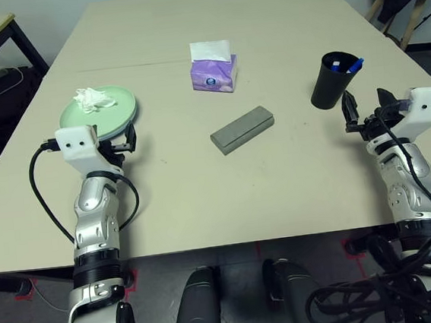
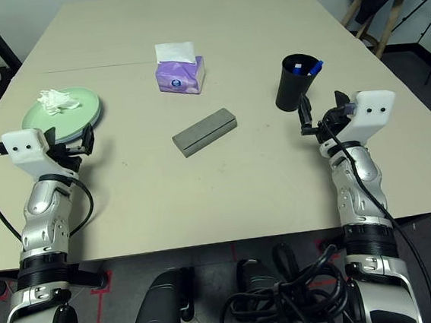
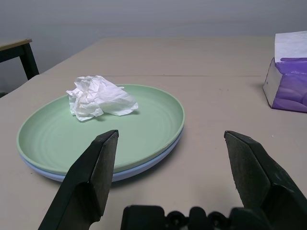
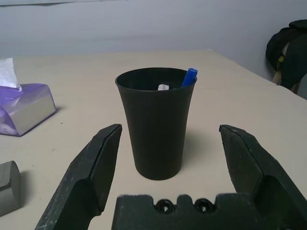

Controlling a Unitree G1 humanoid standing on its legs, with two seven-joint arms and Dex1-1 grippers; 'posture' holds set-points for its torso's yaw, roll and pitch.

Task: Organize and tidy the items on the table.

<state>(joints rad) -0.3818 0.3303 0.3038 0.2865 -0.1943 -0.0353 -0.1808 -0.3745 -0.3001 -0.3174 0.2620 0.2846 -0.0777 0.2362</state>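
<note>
The table (image 1: 204, 201) looks largely tidied already. The green plate (image 3: 144, 124) is stacked on the blue plate (image 3: 120, 173) near the left edge, with the tissue (image 3: 98, 97) lying on top. The cup (image 4: 156, 122) stands upright at the right side and holds pens: a blue cap (image 4: 189, 76) pokes above the rim, and a white tip beside it may be the white-and-black pen, though too little shows to be sure. The case (image 1: 242, 129) lies shut in the middle, apart from everything else. A purple tissue box (image 1: 214, 73) sits behind it with a sheet pulled up.

What seems left is the tissue on the plate, which probably wants clearing away, and perhaps lining up the case.

The left gripper (image 1: 122, 145) hangs just beside the plates' near rim, jaws wide apart and empty. The right gripper (image 1: 365, 109) faces the cup from close by, jaws likewise spread, touching nothing.

The tissue box bears a round mark on its front, too small to read. No other writing is legible.
</note>
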